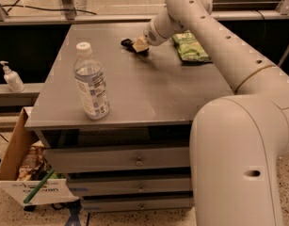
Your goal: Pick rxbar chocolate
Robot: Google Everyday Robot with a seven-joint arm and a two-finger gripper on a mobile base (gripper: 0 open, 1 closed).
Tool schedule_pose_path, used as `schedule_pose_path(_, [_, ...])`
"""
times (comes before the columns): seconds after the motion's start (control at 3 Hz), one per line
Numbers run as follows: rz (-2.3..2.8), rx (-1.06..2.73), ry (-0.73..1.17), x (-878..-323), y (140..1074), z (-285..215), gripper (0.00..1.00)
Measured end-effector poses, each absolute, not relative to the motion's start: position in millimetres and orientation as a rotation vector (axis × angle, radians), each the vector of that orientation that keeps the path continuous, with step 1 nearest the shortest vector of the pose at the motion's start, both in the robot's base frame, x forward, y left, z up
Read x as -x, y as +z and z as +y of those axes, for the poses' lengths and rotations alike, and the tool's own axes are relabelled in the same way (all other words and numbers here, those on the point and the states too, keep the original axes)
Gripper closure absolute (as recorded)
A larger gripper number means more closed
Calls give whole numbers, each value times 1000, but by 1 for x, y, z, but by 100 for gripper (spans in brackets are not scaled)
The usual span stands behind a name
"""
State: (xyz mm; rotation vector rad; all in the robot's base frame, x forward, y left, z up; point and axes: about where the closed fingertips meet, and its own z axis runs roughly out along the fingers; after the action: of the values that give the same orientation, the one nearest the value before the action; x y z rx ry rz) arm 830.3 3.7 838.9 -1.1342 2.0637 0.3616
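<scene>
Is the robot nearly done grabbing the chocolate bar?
Nearly. Reaching looks done: the pincer is down at the rxbar chocolate, on the far side of the table. In hand: getting hold of it; I cannot tell if it grips. Left: lifting the bar, which lies low at the tabletop.

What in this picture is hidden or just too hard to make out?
All in the camera view:
- rxbar chocolate: at the far side of the table, the gripper sits against it and covers part of the wrapper; the lettering is unreadable.
- green chip bag: the arm covers its far edge.
- water bottle: the label print is too small to read.
- cardboard box: on the floor, its contents are too dim to name.
</scene>
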Motion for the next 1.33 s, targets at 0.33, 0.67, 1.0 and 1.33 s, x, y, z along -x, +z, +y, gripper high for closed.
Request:
schedule_pose_path(0.33, [2021, 1163, 369, -819, 856, 7, 100])
schedule_pose_path(0.67, [1988, 1186, 378, -809, 869, 10, 100])
schedule_pose_path(1.0, [1963, 1200, 384, -802, 879, 9, 100])
schedule_pose_path(1.33, [1909, 1214, 400, -776, 907, -6, 100])
